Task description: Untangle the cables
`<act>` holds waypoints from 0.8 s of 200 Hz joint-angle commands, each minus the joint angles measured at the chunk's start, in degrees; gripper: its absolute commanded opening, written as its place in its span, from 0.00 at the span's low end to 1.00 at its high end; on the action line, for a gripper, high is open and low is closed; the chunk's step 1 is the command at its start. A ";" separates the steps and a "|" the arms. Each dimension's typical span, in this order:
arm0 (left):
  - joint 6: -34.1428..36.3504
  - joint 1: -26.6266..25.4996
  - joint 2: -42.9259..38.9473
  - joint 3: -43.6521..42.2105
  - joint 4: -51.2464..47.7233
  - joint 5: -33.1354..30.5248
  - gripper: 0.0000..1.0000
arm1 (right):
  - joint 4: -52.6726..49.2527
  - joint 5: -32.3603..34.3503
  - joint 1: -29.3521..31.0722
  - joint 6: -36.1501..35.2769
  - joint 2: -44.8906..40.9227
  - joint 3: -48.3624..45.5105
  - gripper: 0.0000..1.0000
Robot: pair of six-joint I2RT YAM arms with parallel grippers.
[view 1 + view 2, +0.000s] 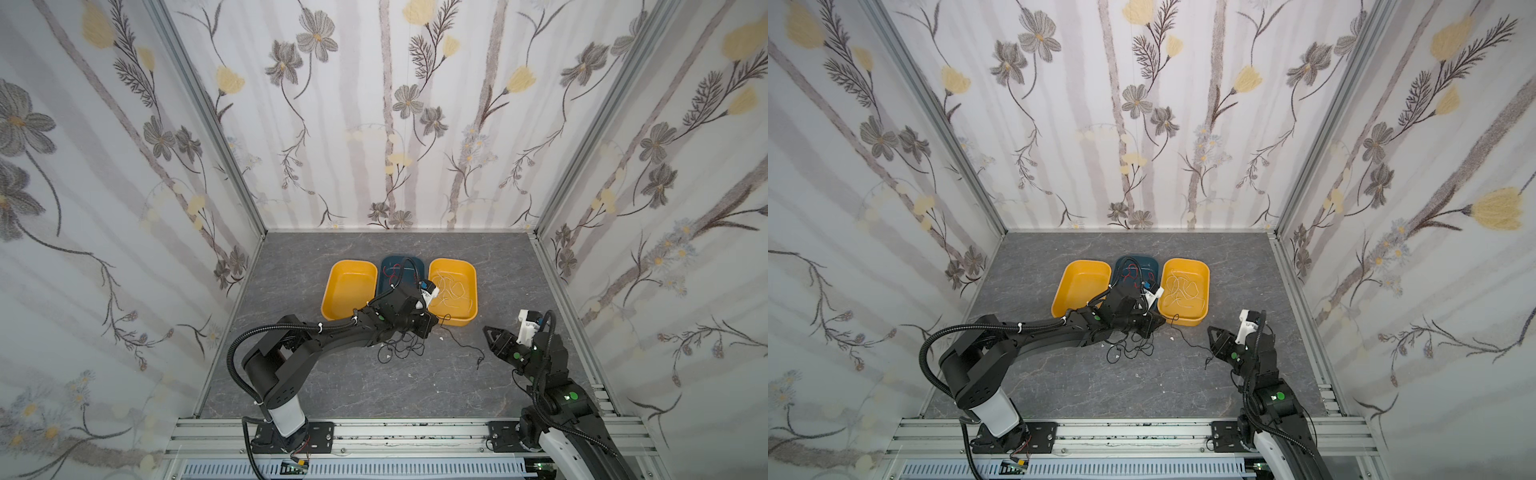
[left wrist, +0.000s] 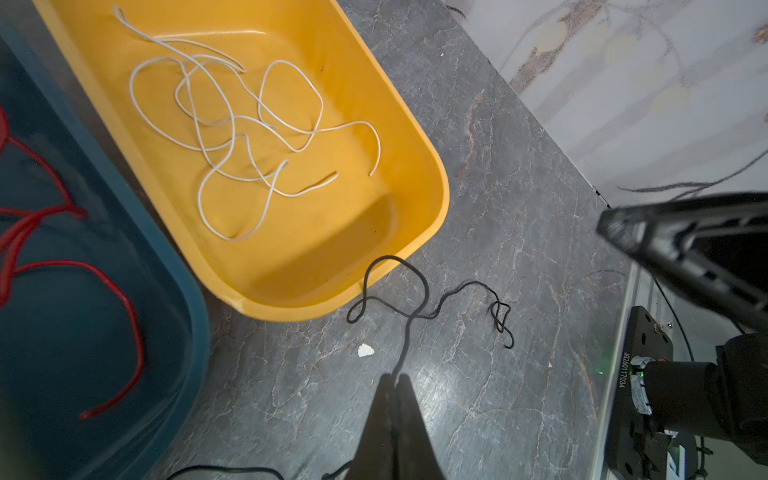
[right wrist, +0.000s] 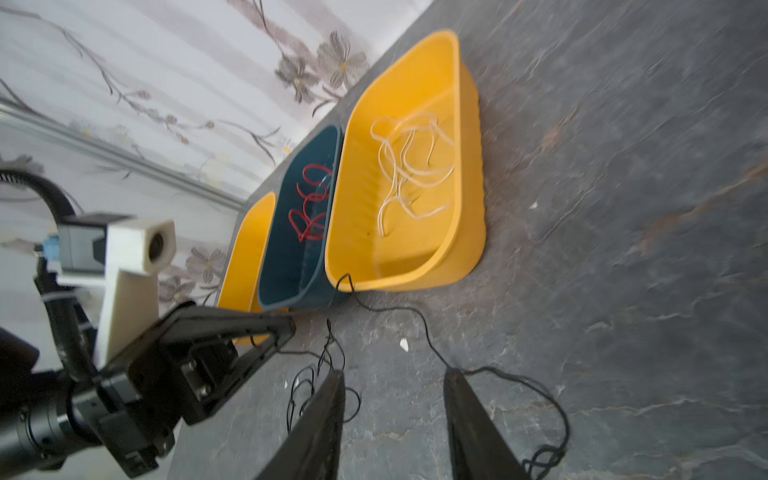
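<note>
We find the left gripper [image 2: 394,380] pinched shut on a black cable [image 2: 406,332] at six o'clock of the blue tray [image 1: 386,274], while the right gripper [image 3: 394,374] stands part open, holding nothing. White cables [image 2: 232,120] and red cables [image 3: 309,208] lie sorted. Next, we judge, comes a handover of the black cable to the right gripper. The bare table [image 1: 374,386] gives room at six.

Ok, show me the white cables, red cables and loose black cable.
white cables [image 2: 230,124], left wrist view, middle of the tangle.
red cables [image 2: 75,262], left wrist view, one curved strand.
black cable [image 2: 405,340], left wrist view, straight stretch beside loop.
</note>
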 commanded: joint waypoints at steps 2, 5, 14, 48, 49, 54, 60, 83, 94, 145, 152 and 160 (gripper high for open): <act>-2.34 -0.07 0.82 2.16 -1.25 2.72 0.05 | 17.43 -4.82 6.62 3.27 3.82 -3.50 0.45; -2.64 0.00 0.93 2.45 -1.36 2.83 0.05 | 18.78 -4.46 7.58 3.23 4.71 -3.74 0.45; -3.50 0.01 1.04 2.89 -1.36 3.58 0.05 | 21.65 -3.42 10.25 2.83 7.38 -3.92 0.49; -7.91 0.49 2.52 4.63 -1.86 5.56 0.05 | 37.12 -0.71 16.33 1.98 16.57 -6.71 0.53; -8.14 0.49 2.57 4.69 -1.93 5.65 0.05 | 37.38 -0.61 16.35 1.97 16.90 -6.77 0.53; -8.96 0.67 2.79 4.88 -2.21 5.88 0.05 | 38.90 -0.55 16.43 1.88 18.42 -6.95 0.53; -10.24 0.81 2.95 5.09 -2.50 5.98 0.05 | 40.73 -0.57 16.45 1.48 20.20 -7.13 0.52; -14.08 1.17 2.44 4.67 -2.11 5.86 0.05 | 50.17 -2.58 16.48 0.27 26.77 -7.34 0.52; -14.88 1.14 2.06 4.41 -1.71 5.71 0.05 | 54.30 -2.86 16.52 -0.29 29.78 -7.27 0.52; -16.76 1.27 1.45 3.26 0.39 6.21 0.05 | 64.07 -5.88 16.45 -2.22 44.81 -3.35 0.50; -17.21 1.23 1.06 2.92 1.08 6.38 0.04 | 66.04 -5.80 16.46 -1.78 46.97 -3.23 0.49; -17.48 1.22 0.76 2.61 1.32 6.35 0.05 | 67.90 -6.13 16.50 -1.32 49.46 -2.95 0.49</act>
